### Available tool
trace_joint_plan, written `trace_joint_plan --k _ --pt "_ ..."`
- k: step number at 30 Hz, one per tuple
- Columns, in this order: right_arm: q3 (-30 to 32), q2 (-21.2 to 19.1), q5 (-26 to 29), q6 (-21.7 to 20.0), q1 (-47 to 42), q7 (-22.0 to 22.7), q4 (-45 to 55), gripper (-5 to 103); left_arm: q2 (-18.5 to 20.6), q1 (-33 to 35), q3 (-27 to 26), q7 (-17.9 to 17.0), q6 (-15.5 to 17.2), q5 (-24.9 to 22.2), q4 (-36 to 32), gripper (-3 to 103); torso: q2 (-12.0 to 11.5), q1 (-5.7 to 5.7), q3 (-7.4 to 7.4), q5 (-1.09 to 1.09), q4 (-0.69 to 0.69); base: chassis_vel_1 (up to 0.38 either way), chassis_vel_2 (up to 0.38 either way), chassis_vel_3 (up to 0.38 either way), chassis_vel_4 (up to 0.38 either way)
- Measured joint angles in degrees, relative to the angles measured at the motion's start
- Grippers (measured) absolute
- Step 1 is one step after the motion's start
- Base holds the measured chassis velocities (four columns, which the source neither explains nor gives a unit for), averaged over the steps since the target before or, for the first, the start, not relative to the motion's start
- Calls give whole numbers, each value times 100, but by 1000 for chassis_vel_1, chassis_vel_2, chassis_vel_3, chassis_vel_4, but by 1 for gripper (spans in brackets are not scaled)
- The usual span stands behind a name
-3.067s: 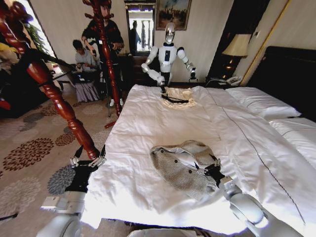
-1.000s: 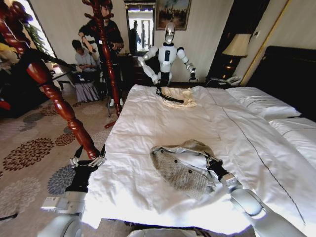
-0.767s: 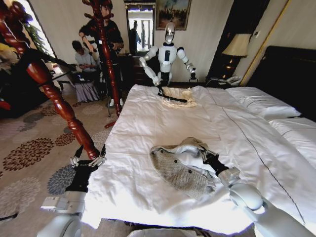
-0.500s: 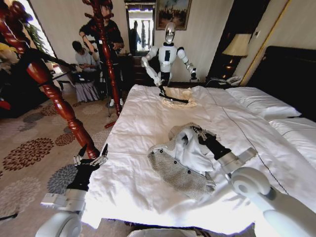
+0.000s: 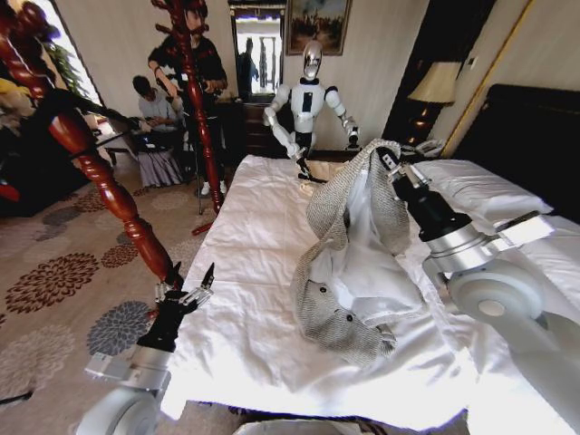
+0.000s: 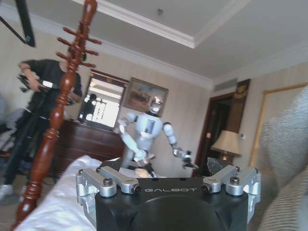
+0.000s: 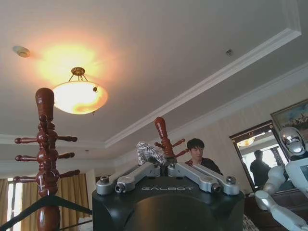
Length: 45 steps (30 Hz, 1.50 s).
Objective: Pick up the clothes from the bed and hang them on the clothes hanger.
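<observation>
Gripping the grey speckled jacket [image 5: 349, 227] at its top edge, the right gripper [image 5: 390, 161] sits high in the right-centre of the head view, fingers pinched together on the knit fabric, and the garment drapes down from there in a long fold. White lining shows down the middle of the jacket, and its lower end with the buttons lies bunched on the bed [image 5: 263, 227] toward the lower centre of the frame. In the right wrist view the fingers [image 7: 139, 174] meet on a small tuft of speckled cloth [image 7: 149, 153], with a ceiling lamp [image 7: 79, 96] glowing at upper left and a turned wooden coat stand [image 7: 47, 154] at the left edge. Low in the lower left of the head view, the left gripper [image 5: 186, 292] hovers off the bed's edge over the patterned carpet [image 5: 54, 281], fingers spread apart and holding nothing, just beside the slanting red-brown wooden post [image 5: 109, 190]. At the far end of the bed, top centre, another white robot [image 5: 308, 100] stands with its arm reaching down to the duvet. The left wrist view catches the jacket's knit [image 6: 286, 163] along the right edge.
</observation>
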Motion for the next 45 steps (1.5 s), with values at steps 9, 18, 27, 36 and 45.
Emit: trace_joint_plan --k 9,18,27,36,45 --pt "-111 209 -241 -42 -108 -60 -90 2 652 -407 407 551 121 -104 422 100 0 0 0 0 1 0 0 0 0" --pt "-215 86 -217 -73 1 -63 -243 2 1480 -1322 808 1611 24 353 1216 100 0 0 0 -1 1 0 0 0 0" --pt "-240 -36 -108 -87 95 -56 -375 2 1753 -3123 2114 1909 63 411 2324 100 0 1 0 0 1 0 0 0 0" --pt "-149 -62 -61 -117 137 -42 -349 2 1549 -4436 3439 2012 126 428 3212 100 -1 1 0 1 0 0 0 0 0" --pt "-104 -56 -67 -133 128 -40 -346 2 1262 -4894 3890 2135 205 425 3681 96 0 0 0 1 2 0 0 0 0"
